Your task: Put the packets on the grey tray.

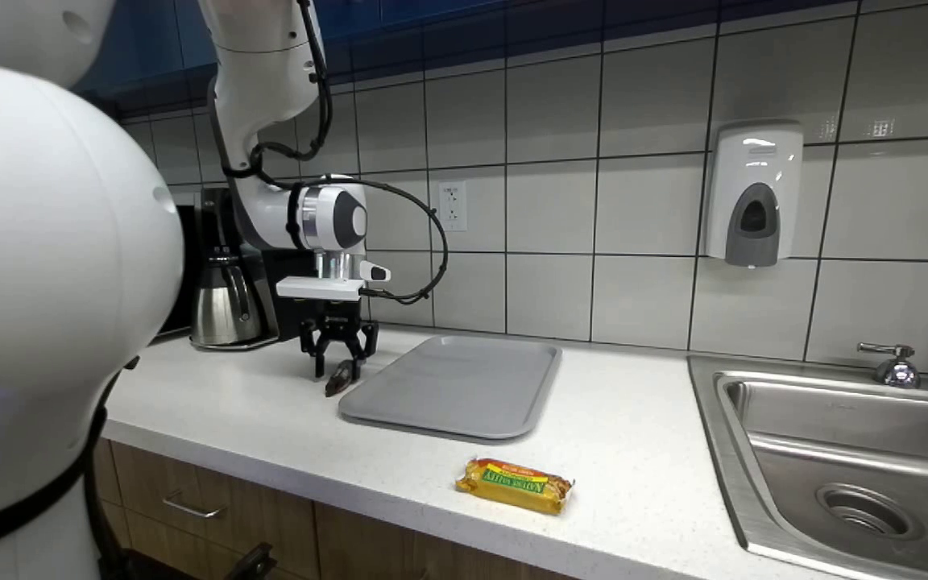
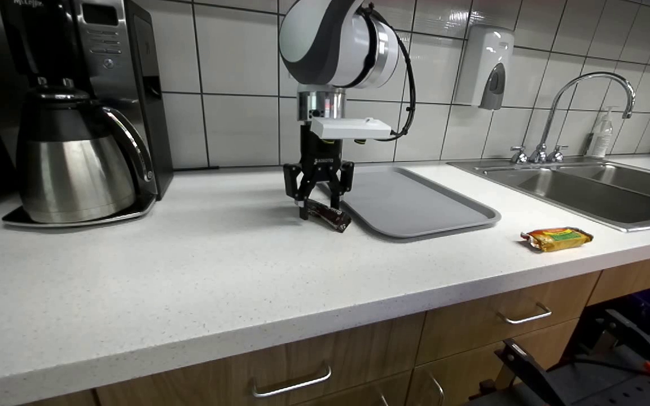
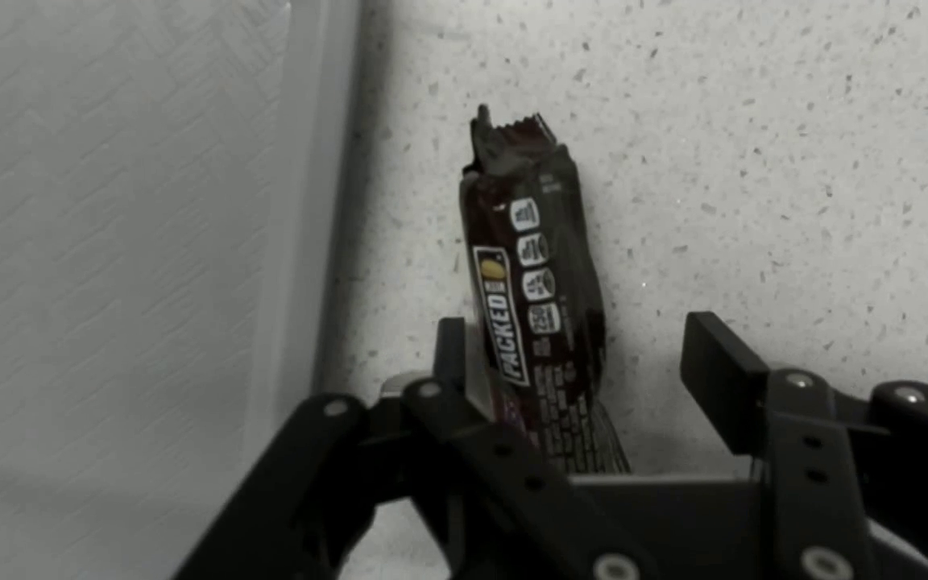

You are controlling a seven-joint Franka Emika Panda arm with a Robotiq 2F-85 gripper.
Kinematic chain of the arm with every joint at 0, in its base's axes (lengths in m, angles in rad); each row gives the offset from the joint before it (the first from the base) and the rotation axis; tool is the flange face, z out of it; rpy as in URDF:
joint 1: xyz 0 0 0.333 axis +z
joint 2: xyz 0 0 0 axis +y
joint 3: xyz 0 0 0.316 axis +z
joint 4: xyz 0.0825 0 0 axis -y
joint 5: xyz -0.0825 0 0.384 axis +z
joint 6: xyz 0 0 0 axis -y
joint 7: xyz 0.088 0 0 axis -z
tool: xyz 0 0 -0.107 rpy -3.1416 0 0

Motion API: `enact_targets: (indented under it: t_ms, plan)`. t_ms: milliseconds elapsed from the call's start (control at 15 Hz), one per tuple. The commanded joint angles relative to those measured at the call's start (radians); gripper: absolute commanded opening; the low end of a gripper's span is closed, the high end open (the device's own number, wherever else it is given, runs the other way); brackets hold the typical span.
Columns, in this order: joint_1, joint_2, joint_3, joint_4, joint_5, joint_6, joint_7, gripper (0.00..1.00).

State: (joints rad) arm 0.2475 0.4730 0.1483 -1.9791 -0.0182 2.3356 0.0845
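Note:
The dark packet (image 3: 524, 266) lies on the counter alongside the grey tray (image 3: 109, 242); in an exterior view this packet (image 2: 330, 217) points slantwise toward the counter's front. My gripper (image 3: 581, 350) is lowered over it, open, with a finger on either side. The left finger in the wrist view is very close to the wrapper, and whether they touch I cannot tell. A clear gap separates the packet from the right finger. The packet's lower end is hidden by the gripper. The yellow-orange packet (image 1: 516, 486) rests apart near the counter's front edge, between tray and sink.
A coffee maker with a steel carafe (image 2: 77, 169) stands on the side of the gripper away from the tray. The steel sink (image 1: 722, 451) is set into the counter beyond the yellow-orange packet. A tiled wall (image 1: 553, 209) with a soap dispenser (image 1: 756, 193) rises behind the counter.

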Motion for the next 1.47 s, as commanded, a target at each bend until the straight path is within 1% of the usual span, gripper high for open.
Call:
enact_targets:
  t_ms: [0,333,467,733,1067,1400]
  plan:
    - [-0.005,0.007,0.004,0.022,-0.006,-0.018,-0.017,0.42]
    - [-0.007,0.009,0.005,0.021,-0.004,-0.019,-0.024,0.03]
    - [-0.007,0.01,0.004,0.021,-0.005,-0.019,-0.023,0.06]
    - [-0.008,-0.008,0.003,0.018,0.002,-0.024,-0.01,0.05]
    - [-0.022,-0.079,0.012,0.011,0.037,-0.063,-0.01,0.06]
    - [-0.046,-0.132,-0.008,0.016,0.05,-0.086,0.0,0.06]
